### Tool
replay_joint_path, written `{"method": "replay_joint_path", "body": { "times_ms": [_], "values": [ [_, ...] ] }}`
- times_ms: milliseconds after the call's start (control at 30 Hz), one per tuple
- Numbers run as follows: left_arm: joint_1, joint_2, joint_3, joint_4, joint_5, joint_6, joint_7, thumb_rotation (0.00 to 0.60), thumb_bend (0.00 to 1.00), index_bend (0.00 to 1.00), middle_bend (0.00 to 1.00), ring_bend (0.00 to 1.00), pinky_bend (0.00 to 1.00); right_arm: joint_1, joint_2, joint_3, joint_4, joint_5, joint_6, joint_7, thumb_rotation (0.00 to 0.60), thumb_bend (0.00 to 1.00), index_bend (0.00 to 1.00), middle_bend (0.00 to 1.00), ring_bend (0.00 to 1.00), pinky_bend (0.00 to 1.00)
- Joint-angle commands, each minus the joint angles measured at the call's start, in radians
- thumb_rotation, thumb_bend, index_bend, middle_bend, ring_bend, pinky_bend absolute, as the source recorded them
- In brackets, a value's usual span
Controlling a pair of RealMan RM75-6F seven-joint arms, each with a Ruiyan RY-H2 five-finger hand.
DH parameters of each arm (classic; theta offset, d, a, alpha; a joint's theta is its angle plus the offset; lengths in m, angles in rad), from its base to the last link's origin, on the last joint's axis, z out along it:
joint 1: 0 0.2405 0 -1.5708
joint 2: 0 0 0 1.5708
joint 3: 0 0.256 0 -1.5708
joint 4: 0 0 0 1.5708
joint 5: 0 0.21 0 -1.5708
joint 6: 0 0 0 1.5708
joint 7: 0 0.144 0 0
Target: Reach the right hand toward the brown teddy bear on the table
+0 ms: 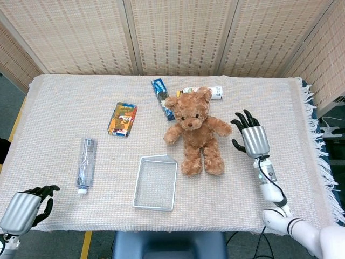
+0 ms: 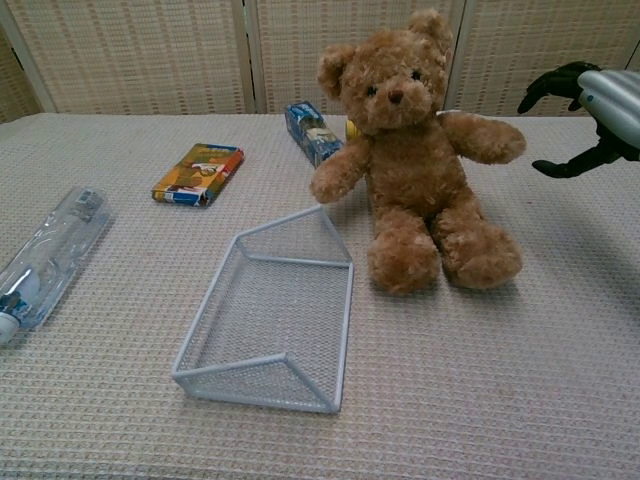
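Head view shows the brown teddy bear [image 1: 194, 131] sitting near the middle of the table [image 1: 54, 108], slightly toward the far side, its legs pointing to the near edge. The right hand [image 1: 250, 138] hovers just right of the bear's outstretched arm, apart from it, fingers spread and holding nothing; the chest view catches the same hand [image 2: 590, 115] at the right edge, dark fingers [image 2: 548, 83] curved and parted above the cloth.

Just left of the bear's near side lies a white wire mesh basket [image 1: 156, 182], tipped on its side. Behind the bear's head lie a blue packet [image 1: 161, 98] and a white bottle [image 1: 207, 91], both close to it. Farther left rests an orange and blue packet [image 1: 123, 119], then a clear plastic bottle [image 1: 85, 164] lying flat.

The left hand [image 1: 24, 209] sits at the near left corner, above the table just inside its edge, fingers curled in around nothing.
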Motion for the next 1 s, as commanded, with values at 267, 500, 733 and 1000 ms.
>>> {"method": "replay_joint_path", "body": {
  "times_ms": [267, 500, 733, 1000],
  "values": [
    [0.0, 0.004, 0.006, 0.002, 0.01, -0.001, -0.006, 0.6, 0.59, 0.37, 0.49, 0.54, 0.73, 0.1, -0.16, 0.015, 0.237, 0.025, -0.041, 0.069, 0.6, 0.16, 0.32, 0.14, 0.04, 0.28],
    [-0.001, 0.003, 0.007, 0.002, 0.015, -0.001, -0.009, 0.6, 0.59, 0.37, 0.49, 0.54, 0.73, 0.136, -0.22, 0.014, 0.345, 0.03, -0.044, 0.117, 0.6, 0.16, 0.39, 0.14, 0.04, 0.33],
    [-0.004, 0.004, 0.008, 0.002, 0.011, -0.009, -0.01, 0.6, 0.59, 0.37, 0.49, 0.54, 0.73, 0.158, -0.26, 0.02, 0.432, 0.038, -0.019, 0.152, 0.6, 0.19, 0.49, 0.14, 0.06, 0.36],
    [-0.004, 0.003, 0.008, -0.001, 0.015, -0.01, -0.002, 0.6, 0.59, 0.37, 0.49, 0.54, 0.73, 0.188, -0.281, 0.051, 0.487, 0.074, -0.019, 0.178, 0.6, 0.2, 0.54, 0.16, 0.08, 0.38]
  ]
}}
